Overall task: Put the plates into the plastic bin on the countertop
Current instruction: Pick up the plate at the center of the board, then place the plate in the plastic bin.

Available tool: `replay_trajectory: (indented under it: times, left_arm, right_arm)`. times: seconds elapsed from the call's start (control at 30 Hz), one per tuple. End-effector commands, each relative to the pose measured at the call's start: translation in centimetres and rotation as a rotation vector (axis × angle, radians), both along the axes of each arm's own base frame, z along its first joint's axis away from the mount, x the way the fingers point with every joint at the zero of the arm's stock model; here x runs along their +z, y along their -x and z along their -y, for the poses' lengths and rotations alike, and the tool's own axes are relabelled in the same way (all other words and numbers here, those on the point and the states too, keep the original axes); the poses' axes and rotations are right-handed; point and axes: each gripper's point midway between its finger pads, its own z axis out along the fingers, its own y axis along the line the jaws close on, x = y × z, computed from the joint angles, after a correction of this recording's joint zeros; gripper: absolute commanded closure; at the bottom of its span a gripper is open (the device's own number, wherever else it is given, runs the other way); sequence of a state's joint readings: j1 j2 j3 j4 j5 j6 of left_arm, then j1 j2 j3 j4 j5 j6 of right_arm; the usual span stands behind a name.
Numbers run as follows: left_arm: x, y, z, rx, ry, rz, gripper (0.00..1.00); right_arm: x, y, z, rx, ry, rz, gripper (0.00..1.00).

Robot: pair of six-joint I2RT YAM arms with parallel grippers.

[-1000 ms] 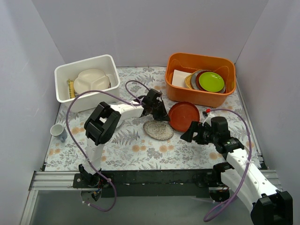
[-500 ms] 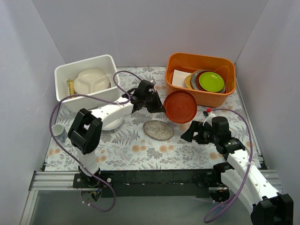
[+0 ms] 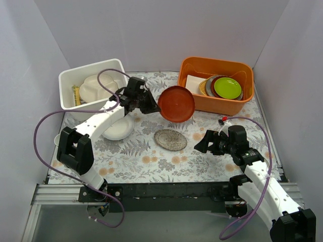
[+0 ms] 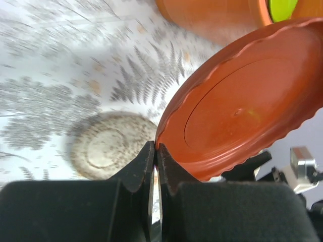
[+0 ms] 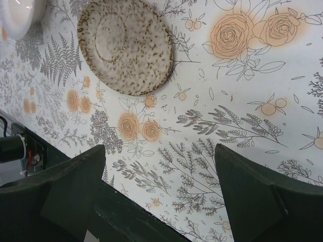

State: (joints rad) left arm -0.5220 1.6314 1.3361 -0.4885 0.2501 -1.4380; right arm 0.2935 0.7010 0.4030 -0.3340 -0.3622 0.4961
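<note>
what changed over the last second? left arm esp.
The left pincer, shut on the rim of the red-brown plate, lifted it off the countertop and carried it, tilted, left and back toward the plastic bin. The open right pincer, the speckled plate and the cream divided plate in the bin stayed put.

2 arms, the left arm (image 3: 100,119) and the right arm (image 3: 262,177), are seen in white shells broken by black joint housings. A purple cable (image 3: 35,143) is looped along each, and black, wedge-shaped fingers (image 4: 133,176) are fitted at the tips.
</note>
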Motion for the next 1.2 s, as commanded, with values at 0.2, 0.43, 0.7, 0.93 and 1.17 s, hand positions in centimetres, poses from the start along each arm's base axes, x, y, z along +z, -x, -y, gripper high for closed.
replay_trajectory:
  times: [0.2, 0.43, 0.7, 0.93, 1.17]
  left_arm:
    - [8.1, -3.3, -10.2, 0.153, 0.02, 0.144, 1.0]
    - [10.1, -5.0, -15.1, 0.225, 0.043, 0.169, 1.0]
    - [11.1, -6.7, -21.7, 0.358, 0.069, 0.192, 1.0]
    - [10.4, -7.9, -26.6, 0.465, 0.038, 0.185, 1.0]
    - [8.2, -9.0, -30.4, 0.542, 0.04, 0.137, 1.0]
  right_arm:
    - [1.3, -0.7, -0.6, 0.017, -0.036, 0.047, 0.04]
    - [1.3, -0.7, -0.7, 0.017, -0.042, 0.046, 0.04]
    - [1.0, -0.7, -0.6, 0.02, -0.037, 0.038, 0.05]
    - [0.7, -0.6, -0.6, 0.022, -0.033, 0.032, 0.05]
    - [0.3, -0.5, -0.6, 0.03, -0.028, 0.022, 0.05]
